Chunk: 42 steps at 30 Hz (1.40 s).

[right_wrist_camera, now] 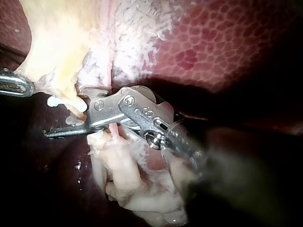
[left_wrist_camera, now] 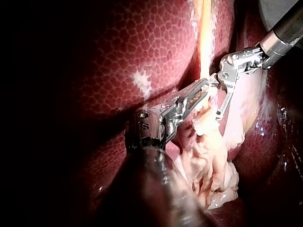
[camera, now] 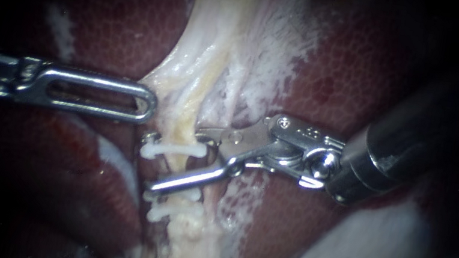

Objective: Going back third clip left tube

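Observation:
A pale tube (camera: 190, 89) runs down between dark red liver lobes. One white clip (camera: 175, 149) crosses it, and more white clip material (camera: 168, 211) sits lower down. My right instrument (camera: 174, 161) comes in from the right with its jaws open. The upper jaw lies just above the upper clip, and the long lower jaw slants across the tube between the clips. My left instrument (camera: 148, 105) lies level at the tube's left edge, its slotted jaws together and holding the tissue there. The right wrist view shows the open jaws (right_wrist_camera: 71, 120) beside the clip (right_wrist_camera: 66, 103).
Mottled red liver (camera: 106, 19) flanks the tube on both sides. Frayed whitish tissue (camera: 264, 61) spreads above my right instrument. A pale glistening fold (camera: 356, 257) lies at the lower right. Ragged pale tissue (left_wrist_camera: 213, 161) hangs below the clipped stretch.

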### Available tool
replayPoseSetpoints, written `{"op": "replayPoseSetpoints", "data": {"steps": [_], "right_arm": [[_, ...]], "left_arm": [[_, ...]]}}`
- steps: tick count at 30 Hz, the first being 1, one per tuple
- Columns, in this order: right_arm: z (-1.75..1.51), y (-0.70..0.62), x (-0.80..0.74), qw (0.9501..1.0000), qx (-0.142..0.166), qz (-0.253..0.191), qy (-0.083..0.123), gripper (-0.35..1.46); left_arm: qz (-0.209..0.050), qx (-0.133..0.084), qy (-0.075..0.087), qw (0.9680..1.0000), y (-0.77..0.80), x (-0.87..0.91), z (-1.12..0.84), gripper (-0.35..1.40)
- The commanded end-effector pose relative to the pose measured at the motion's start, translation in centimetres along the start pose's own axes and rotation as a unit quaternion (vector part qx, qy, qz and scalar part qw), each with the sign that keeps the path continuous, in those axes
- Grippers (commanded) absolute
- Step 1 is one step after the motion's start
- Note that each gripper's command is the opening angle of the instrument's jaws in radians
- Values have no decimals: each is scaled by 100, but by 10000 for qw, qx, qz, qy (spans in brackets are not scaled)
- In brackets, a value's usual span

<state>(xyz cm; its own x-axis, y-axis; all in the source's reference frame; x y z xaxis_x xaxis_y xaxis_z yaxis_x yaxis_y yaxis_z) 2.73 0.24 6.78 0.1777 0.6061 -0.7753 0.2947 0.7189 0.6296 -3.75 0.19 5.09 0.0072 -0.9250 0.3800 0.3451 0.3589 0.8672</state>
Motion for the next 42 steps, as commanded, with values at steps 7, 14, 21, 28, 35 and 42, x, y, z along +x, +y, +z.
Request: {"op": "replayPoseSetpoints", "data": {"steps": [7, 14, 21, 28, 35, 42], "right_arm": [[-6, 6, -2, 9993, -57, -365, -31, 60], [-11, 5, -3, 9985, -52, -541, -49, 60], [-30, 0, -3, 9983, -141, -562, -51, 60], [-71, -9, -2, 9982, -252, -540, -51, 60], [-121, -28, 4, 9975, -436, -557, -61, 60], [-167, -56, 13, 9963, -602, -610, -87, 60]], "left_arm": [[1, 0, 0, 10000, -1, 0, 0, -35], [2, 0, 0, 10000, -1, 0, 0, -35], [2, 2, 2, 10000, -1, 0, -1, -35], [5, 7, 5, 10000, 2, 0, -1, -35], [6, 10, 6, 10000, 4, 1, -1, -35], [10, 10, 7, 10000, 9, 1, -1, -35]]}}
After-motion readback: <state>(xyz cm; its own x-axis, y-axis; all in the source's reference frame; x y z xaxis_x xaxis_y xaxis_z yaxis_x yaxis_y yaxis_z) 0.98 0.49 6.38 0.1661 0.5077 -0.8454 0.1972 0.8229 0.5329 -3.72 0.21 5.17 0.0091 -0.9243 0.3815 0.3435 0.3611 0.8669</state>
